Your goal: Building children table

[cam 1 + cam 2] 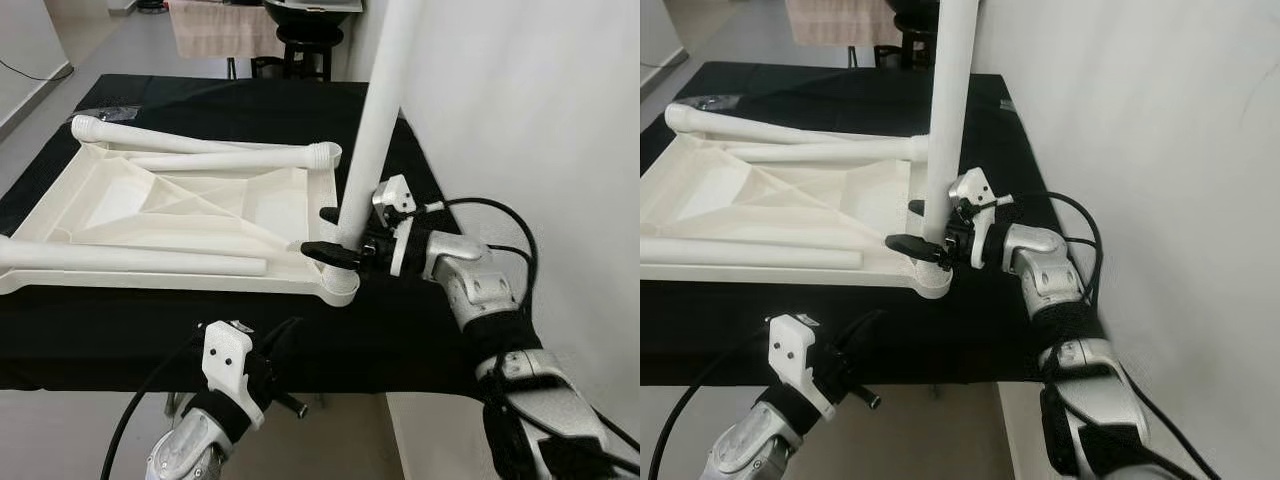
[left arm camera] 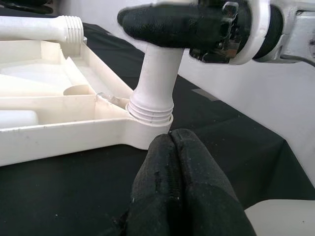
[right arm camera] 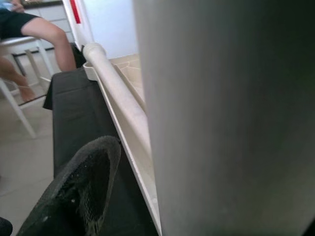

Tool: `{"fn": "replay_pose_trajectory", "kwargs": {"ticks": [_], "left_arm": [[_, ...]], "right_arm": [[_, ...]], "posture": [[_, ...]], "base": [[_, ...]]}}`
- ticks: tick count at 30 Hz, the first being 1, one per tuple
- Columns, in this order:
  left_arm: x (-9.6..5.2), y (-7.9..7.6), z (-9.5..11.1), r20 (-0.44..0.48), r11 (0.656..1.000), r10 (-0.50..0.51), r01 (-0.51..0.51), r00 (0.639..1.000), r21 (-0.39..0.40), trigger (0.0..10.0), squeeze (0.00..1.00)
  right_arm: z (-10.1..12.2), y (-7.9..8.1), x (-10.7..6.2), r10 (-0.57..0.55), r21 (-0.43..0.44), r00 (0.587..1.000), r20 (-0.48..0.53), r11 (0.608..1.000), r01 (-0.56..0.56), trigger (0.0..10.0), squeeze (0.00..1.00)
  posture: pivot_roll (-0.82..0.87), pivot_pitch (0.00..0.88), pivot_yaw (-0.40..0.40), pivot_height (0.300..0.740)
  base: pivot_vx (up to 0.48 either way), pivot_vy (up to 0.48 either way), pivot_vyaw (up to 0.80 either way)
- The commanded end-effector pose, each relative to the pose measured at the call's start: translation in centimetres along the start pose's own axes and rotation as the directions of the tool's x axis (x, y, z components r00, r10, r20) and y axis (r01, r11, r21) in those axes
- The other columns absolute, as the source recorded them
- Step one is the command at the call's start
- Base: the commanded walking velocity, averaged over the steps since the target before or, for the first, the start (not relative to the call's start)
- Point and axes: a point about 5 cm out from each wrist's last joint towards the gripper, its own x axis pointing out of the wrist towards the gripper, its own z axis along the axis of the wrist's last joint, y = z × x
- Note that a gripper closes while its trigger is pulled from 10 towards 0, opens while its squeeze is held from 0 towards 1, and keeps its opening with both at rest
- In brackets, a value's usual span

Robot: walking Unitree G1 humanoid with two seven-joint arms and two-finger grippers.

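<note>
An upturned white tabletop (image 1: 180,215) is laid on a black-covered table (image 1: 420,330). At its 4 o'clock corner an upright white leg (image 1: 375,130) is seated in the socket (image 2: 150,129) — pinched near its base by the right gripper (image 1: 335,235). Three loose legs (image 1: 200,145) are lying across the tabletop. At 6 o'clock the left gripper (image 2: 172,187) is held off the table edge, fingers pressed together.

table top (image 1: 190,200): white plastic, matt, ribbed
legs (image 1: 375,120): smooth white plastic
cloth (image 1: 400,330): black fabric, matt
fingers (image 2: 177,196): black, rough rubbery
arms (image 1: 480,290): silver metal
</note>
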Motion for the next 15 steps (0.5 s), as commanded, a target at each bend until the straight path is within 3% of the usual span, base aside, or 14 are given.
{"fn": "replay_pose_trajectory", "kwargs": {"ticks": [1,2,15], "left_arm": [[-0.2,0.0,-0.4,-0.015,1.000,0.004,-0.004,1.000,-0.001,10.0,0.00],[-0.3,0.0,-0.5,-0.018,1.000,0.004,-0.004,1.000,-0.002,10.0,0.00],[-0.5,-0.2,-0.5,-0.021,1.000,0.003,-0.003,1.000,-0.005,10.0,0.00]], "right_arm": [[-0.4,0.0,0.3,0.007,0.008,0.999,-0.032,1.000,-0.007,4.7,0.00],[-0.6,-0.5,0.0,0.009,0.043,0.999,-0.040,0.999,-0.007,0.0,0.00],[-1.1,-1.2,-1.8,-0.020,0.039,1.000,-0.019,0.999,0.021,0.0,0.00]], "posture": [[0.12,0.062,-0.100,0.740],[0.12,0.062,-0.101,0.740],[0.11,0.068,-0.095,0.740]], "base": [[0.000,0.000,0.00],[0.000,0.000,0.00],[0.000,0.000,0.00]]}}
